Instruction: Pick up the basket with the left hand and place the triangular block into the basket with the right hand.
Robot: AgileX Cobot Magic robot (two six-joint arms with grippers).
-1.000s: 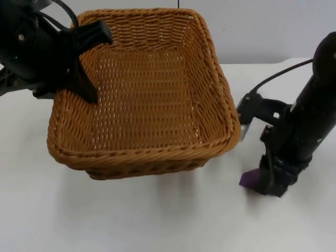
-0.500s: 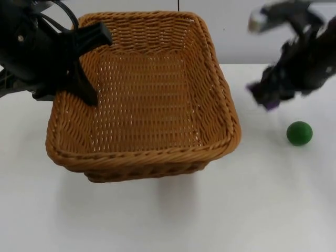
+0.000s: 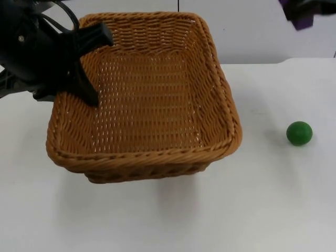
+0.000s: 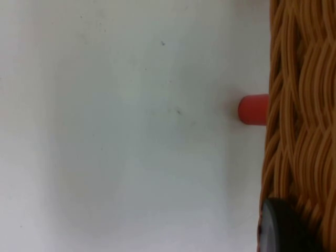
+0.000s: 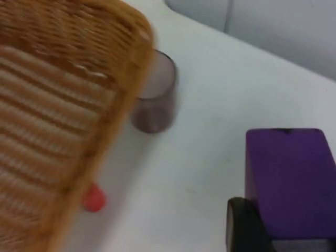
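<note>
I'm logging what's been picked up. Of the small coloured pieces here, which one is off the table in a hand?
The purple block, held in the right hand high beside the basket. The green ball and the red piece lie on the table.

No readable text, label, brand, number or sign on anything.

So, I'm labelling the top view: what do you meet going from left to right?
left gripper on the rim → basket → purple block, lifted by the right gripper, and the green ball below it.
</note>
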